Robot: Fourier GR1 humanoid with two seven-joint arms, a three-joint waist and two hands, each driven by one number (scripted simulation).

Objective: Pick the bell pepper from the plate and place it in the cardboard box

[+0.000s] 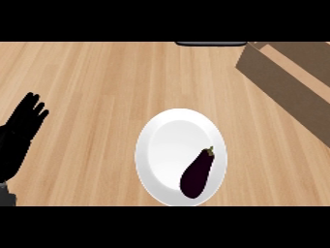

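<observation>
The item on the white plate point(169, 145) is a dark purple eggplant point(197, 173), not a bell pepper; it lies aslant on the plate's lower right part, stem end uppermost, well apart from the cardboard box point(296, 92) at the desk's upper right. Judged light, firm and smooth-skinned, likely slippery, so best taken across its thicker lower body. Left hand point(14, 133) rests at the left edge, fingers straight, holding nothing; right hand not in view

Single head view, looking steeply down onto wooden counter point(89, 87); plate point(169, 140) near centre, cardboard box point(296, 92) cropped upper right.
</observation>
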